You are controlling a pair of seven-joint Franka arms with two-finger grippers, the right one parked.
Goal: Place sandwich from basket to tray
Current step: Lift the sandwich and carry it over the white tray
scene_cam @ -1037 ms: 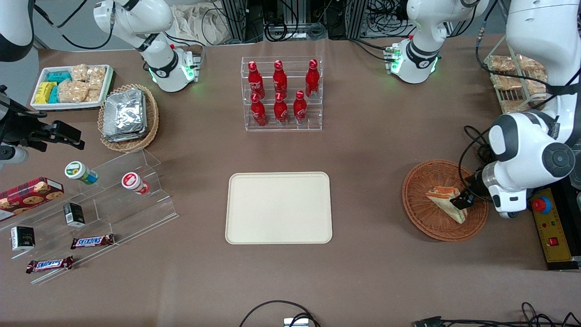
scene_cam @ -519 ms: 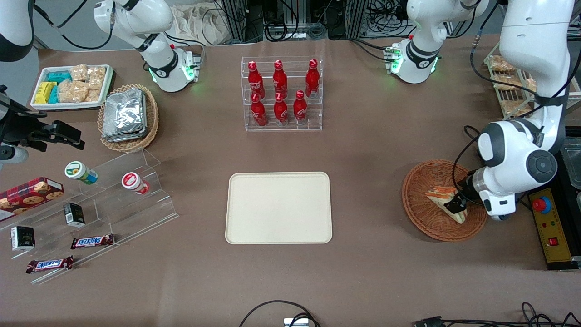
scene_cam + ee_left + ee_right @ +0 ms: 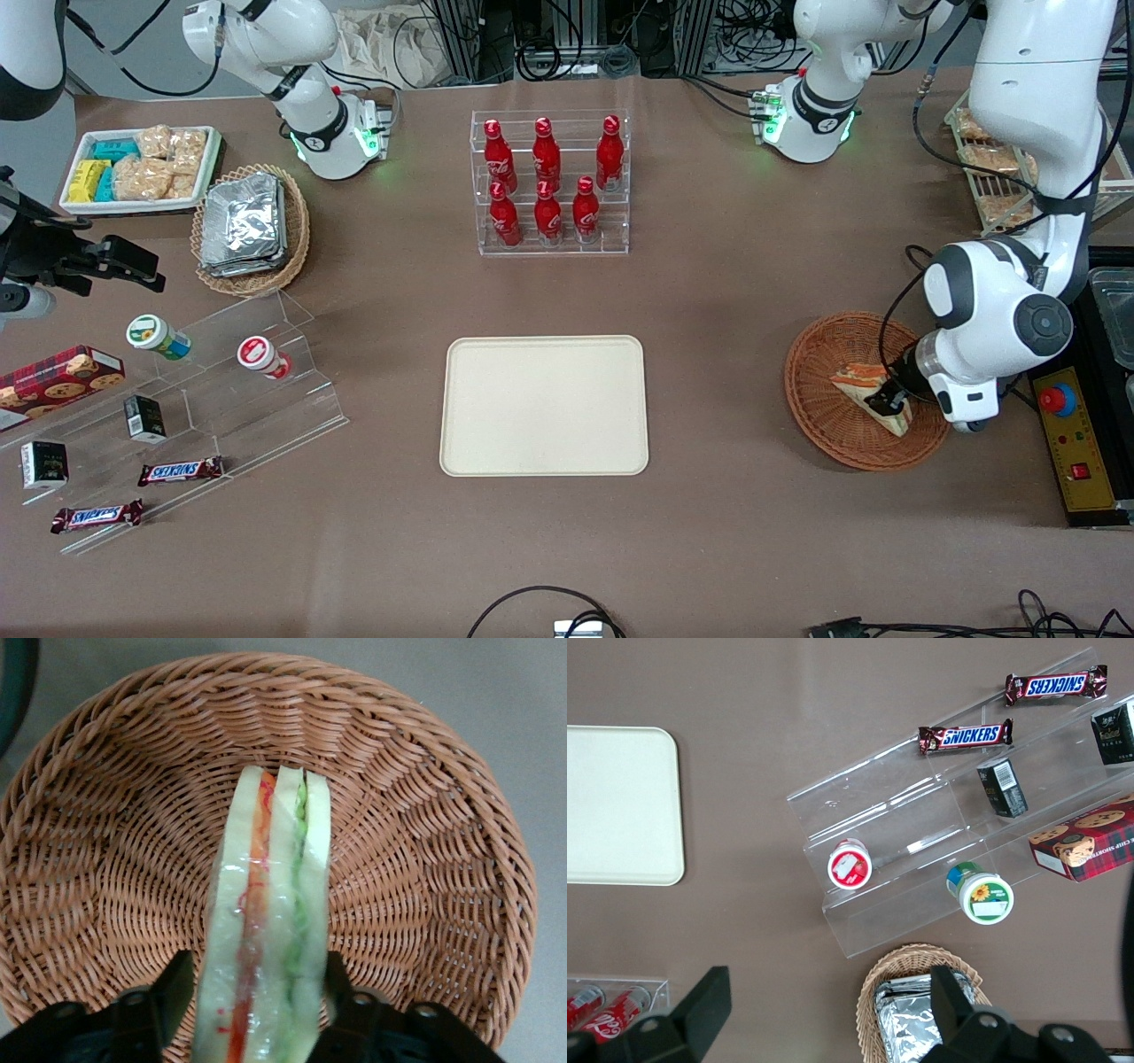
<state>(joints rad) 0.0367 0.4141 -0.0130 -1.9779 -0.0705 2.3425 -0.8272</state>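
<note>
Sandwich (image 3: 266, 930) stands on edge in the basket (image 3: 833, 425), a clear-wrapped wedge with orange-red and green layers showing between pale bread slices. The gripper (image 3: 257, 997) sits low inside the basket, its 2 fingers (image 3: 168, 988) flanking the wide end of the wedge, 1 on each bread face. They appear to touch the wrap, but whether they are already squeezing or only bracketing it I cannot tell. The tray (image 3: 545, 405) lies bare, well apart from the basket toward the parked arm's end of the table, with open tabletop between them. By my reading the step in hand is the grasp itself, with lift and carry not yet begun. Next comes a firm but gentle pinch, since soft bread will likely deform, then a straight lift clear of the wicker rim before travelling to the tray
</note>
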